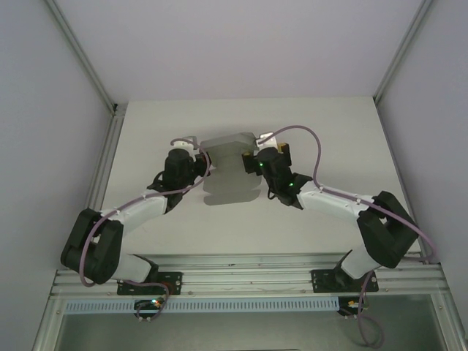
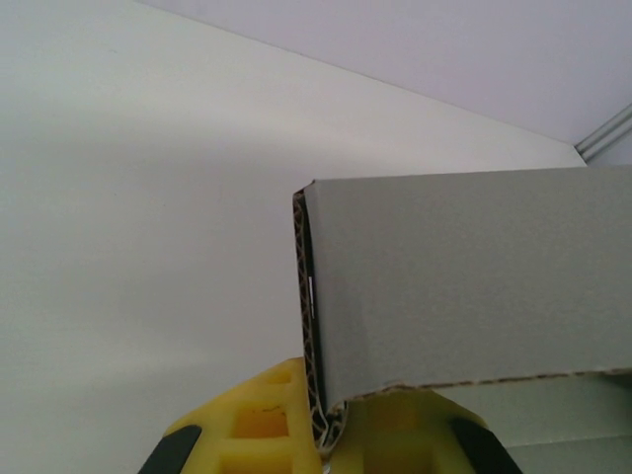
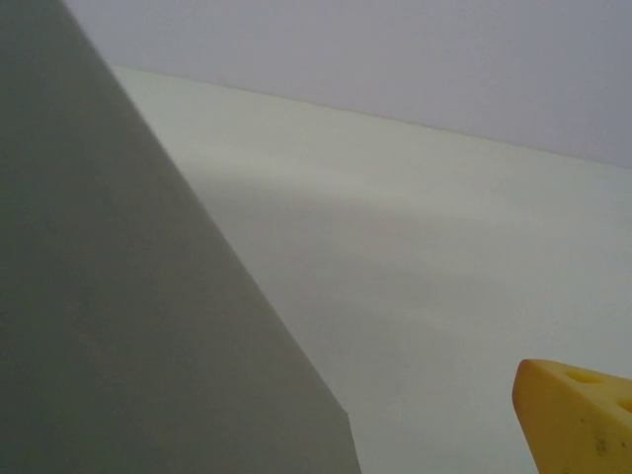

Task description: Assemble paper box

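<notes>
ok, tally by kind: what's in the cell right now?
paper box, grey: 1
claws: 2 (left claw shut on the box edge, right claw open)
table: 1
Total: 4

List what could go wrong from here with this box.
The left gripper pinches one folded edge of the paper box, so the card could slip or crease there. The right gripper is open beside the card; closing off-line could push the sheet instead of catching it.
</notes>
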{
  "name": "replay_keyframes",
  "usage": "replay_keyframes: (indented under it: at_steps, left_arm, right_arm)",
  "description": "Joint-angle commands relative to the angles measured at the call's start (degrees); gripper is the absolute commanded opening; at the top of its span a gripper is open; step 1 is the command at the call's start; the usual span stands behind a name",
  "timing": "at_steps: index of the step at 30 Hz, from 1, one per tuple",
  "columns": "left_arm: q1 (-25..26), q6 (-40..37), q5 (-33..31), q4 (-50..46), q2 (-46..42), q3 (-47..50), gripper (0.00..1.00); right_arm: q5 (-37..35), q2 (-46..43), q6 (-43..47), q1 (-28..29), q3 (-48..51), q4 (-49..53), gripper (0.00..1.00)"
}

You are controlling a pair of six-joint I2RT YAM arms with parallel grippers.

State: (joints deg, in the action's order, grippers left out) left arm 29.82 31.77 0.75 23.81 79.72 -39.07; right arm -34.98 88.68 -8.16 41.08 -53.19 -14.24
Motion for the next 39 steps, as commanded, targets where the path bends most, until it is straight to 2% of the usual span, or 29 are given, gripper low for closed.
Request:
replay_keyframes:
  at_steps: [1,5,11,16,25,29,35,39]
  left_arm:
    - [2.3,1.3,0.6,2.8,-3.1,-0.8,0.00]
    - [2.5,2.5,-1.5,2.4,-3.6,-0.7,0.00]
    - [2.6,2.1,-2.1,1.8,-3.4,-0.7,0.00]
    - [2.1,0.8,-3.7,0.7,-2.5,-0.1,0.00]
    - [0.6,0.9,0.0,2.6,-0.2,0.7,0.00]
    - [0.6,0.5,1.2,2.7,0.6,0.3,0.00]
    - [0.6,-0.2,2.5,2.3,0.8,0.4,0.00]
    - [0.4,-1.8,2.7,1.1,0.3,0.3,0.00]
  right_arm:
    - [-13.1,3.0,-0.9,3.1,-1.3,-2.7,1.00]
    - [-22.1,5.3,-0.6,5.3,-1.9,-4.6,1.00]
    - [-19.6,5.0,-1.7,5.4,-1.2,-5.1,0.99]
    - [-13.5,-2.9,-1.7,4.9,2.8,-4.8,1.00]
    - [1.4,-20.3,-6.2,-0.5,9.0,0.6,1.00]
    - [8.4,-21.1,-3.5,-2.5,5.3,2.9,1.00]
    - [9.5,-18.7,-2.1,-3.5,1.1,6.0,1.00]
    - [11.2,-22.6,-2.4,-5.1,2.8,6.5,1.00]
